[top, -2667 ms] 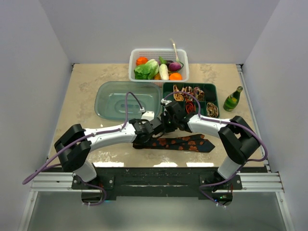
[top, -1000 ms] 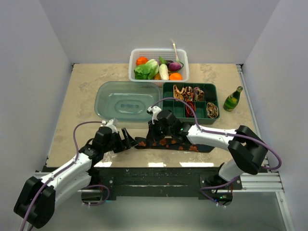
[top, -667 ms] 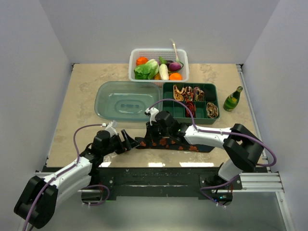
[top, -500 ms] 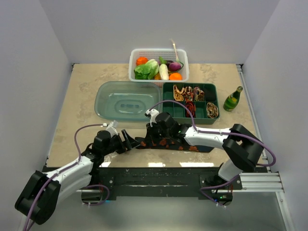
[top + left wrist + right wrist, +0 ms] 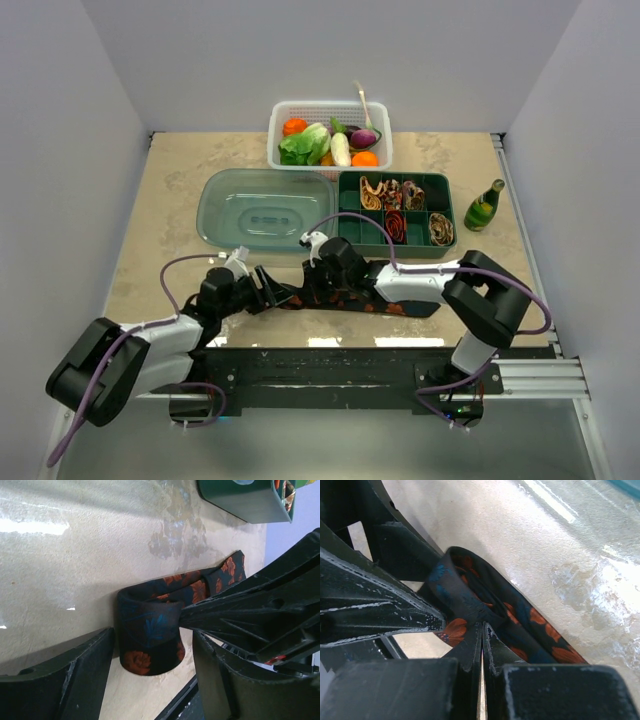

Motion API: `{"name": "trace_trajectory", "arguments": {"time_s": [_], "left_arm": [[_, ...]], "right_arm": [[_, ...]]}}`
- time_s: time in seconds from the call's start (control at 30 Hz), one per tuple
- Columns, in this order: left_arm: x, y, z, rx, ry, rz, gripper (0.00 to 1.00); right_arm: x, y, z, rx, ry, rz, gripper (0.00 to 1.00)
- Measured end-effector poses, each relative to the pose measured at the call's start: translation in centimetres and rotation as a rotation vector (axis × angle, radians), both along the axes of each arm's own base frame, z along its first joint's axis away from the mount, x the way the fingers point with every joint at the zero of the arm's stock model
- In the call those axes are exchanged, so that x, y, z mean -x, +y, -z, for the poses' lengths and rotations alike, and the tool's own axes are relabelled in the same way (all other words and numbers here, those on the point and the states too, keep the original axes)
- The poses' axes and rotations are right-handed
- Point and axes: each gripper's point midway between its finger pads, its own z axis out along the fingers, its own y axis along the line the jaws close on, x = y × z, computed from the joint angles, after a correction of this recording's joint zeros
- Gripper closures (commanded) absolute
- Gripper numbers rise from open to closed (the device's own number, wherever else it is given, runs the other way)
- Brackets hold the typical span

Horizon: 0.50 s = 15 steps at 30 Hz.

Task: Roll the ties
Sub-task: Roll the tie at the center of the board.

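Left jaws stand apart, one finger (image 5: pixel 70 680) on each side of the curled end of the tie (image 5: pixel 150 640). The finger at the lower left of the left wrist view touches the curl or nearly so. The other stands just off it, so the curl is straddled, not squeezed.

Right jaws are pressed shut. Their fingertips (image 5: pixel 470 660) lie against the tie just beside the curl, between the left fingers. Whether any cloth is caught between the tips cannot be told.

From above, the tie is black with orange-red flowers, and some blue shows on the curl. It lies along the near edge of the worktop (image 5: pixel 170 190). Its left end is turned into a loose roll in front of the left arm. The rest runs flat to the right, under the right arm, with its pointed tip well to the right.

Behind it sits a dark green tray (image 5: pixel 452 215) with compartments, and several of them hold rolled ties (image 5: pixel 372 192). To the tray's left is a clear tub (image 5: pixel 230 215). A white basket (image 5: pixel 330 103) of vegetables (image 5: pixel 300 148) stands at the back, and a small green bottle (image 5: pixel 483 205) stands to the right of the tray.
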Motion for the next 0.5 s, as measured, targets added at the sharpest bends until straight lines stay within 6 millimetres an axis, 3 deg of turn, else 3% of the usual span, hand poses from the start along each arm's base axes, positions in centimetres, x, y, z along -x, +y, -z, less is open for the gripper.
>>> {"name": "trace_trajectory", "arguments": {"time_s": [0.23, 0.5], "left_arm": [[-0.4, -0.4, 0.3, 0.017, 0.002, 0.000, 0.46], [-0.4, -0.3, 0.5, 0.024, 0.003, -0.005, 0.59]], "right_arm": [[0.0, -0.1, 1.6, 0.027, 0.019, 0.004, 1.00], [0.0, 0.0, 1.6, 0.022, 0.025, 0.010, 1.00]]}}
